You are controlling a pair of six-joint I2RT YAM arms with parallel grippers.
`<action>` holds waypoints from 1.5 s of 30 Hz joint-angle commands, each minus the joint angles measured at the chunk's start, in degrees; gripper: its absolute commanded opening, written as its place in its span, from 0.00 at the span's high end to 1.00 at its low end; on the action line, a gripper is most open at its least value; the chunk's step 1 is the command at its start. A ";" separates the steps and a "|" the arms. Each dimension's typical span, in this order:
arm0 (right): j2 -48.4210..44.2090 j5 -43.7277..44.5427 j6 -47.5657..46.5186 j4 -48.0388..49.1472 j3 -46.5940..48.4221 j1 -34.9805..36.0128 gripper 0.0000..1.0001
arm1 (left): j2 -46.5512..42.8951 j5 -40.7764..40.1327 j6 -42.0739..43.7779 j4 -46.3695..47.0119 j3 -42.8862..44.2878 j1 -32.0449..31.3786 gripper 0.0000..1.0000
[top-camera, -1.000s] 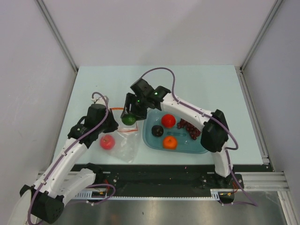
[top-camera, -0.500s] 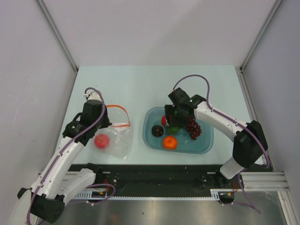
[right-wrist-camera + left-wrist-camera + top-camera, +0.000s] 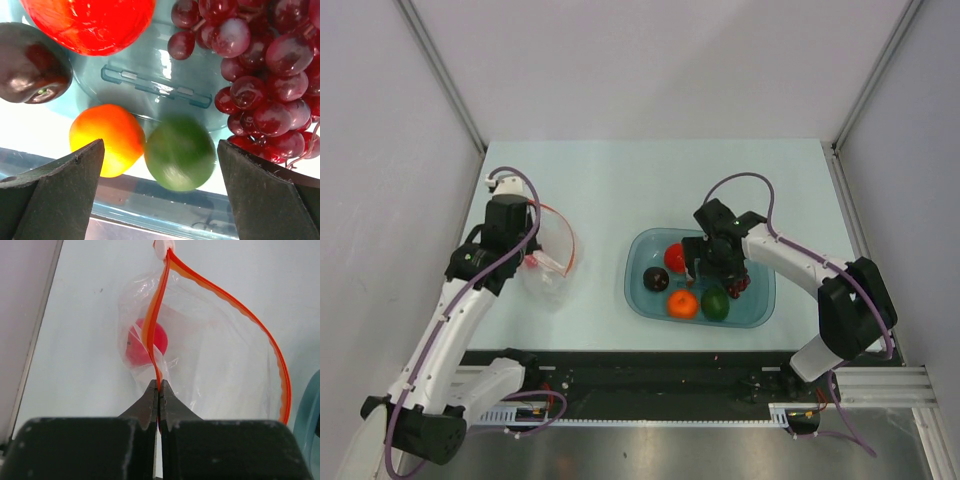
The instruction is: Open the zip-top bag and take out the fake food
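- The table (image 3: 650,180) carries a teal tub (image 3: 760,300) on the right side and the zip-top bag (image 3: 220,370) on the left, well apart.
- The bag's mouth gapes; one red fruit (image 3: 145,342) lies inside.
- The left gripper (image 3: 158,390) is pinched tight on the orange-red zip strip (image 3: 159,305).
- The right gripper (image 3: 160,150) hangs over the tub, spread wide, gripping nothing.
- In the tub lie the grapes (image 3: 265,90), a second red fruit (image 3: 90,20), the green fruit (image 3: 180,155), the orange (image 3: 107,145) just beside it, and the dark fruit (image 3: 32,62).
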 commanded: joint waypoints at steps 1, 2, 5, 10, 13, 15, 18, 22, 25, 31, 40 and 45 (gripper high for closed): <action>-1.64 1.03 -0.95 1.85 0.72 0.10 0.00 | 2.66 5.91 8.22 6.58 -0.69 0.28 1.00; -1.99 1.12 -0.69 2.02 1.77 0.37 0.00 | 3.11 7.84 8.84 7.38 -1.13 0.19 1.00; -2.70 1.82 -0.42 1.85 4.23 1.16 0.00 | 4.51 11.44 10.51 8.88 -1.58 0.19 1.00; -3.14 -2.99 3.52 10.88 10.74 4.40 0.08 | 3.81 19.45 8.59 9.94 -2.19 0.10 1.00; -1.56 -5.81 8.08 18.62 15.21 8.18 0.18 | 3.64 20.94 7.01 9.68 -2.98 0.10 1.00; 1.07 -6.52 9.59 23.70 17.41 11.08 0.31 | 3.29 21.65 6.21 9.50 -2.98 0.10 1.00; 6.86 -6.09 12.05 25.58 24.25 14.06 0.41 | 3.28 21.83 4.45 9.15 -3.16 0.19 1.00; 17.06 -6.70 11.44 21.80 38.93 17.67 0.52 | 3.64 22.53 1.91 9.76 -3.51 0.10 1.00; 22.86 -6.61 13.46 22.24 44.48 19.08 0.72 | 3.38 22.71 0.50 9.77 -3.51 0.10 0.99; 29.37 -6.35 15.14 23.55 47.48 19.79 0.87 | 2.58 21.65 -0.64 8.89 -2.54 0.10 1.00; 36.49 -10.39 17.42 30.84 48.71 20.41 0.94 | 2.14 26.57 -3.28 10.90 -3.68 0.10 1.00; 39.04 -10.65 18.82 32.43 49.59 20.58 0.93 | 1.70 27.63 -3.29 11.34 -4.83 0.10 1.00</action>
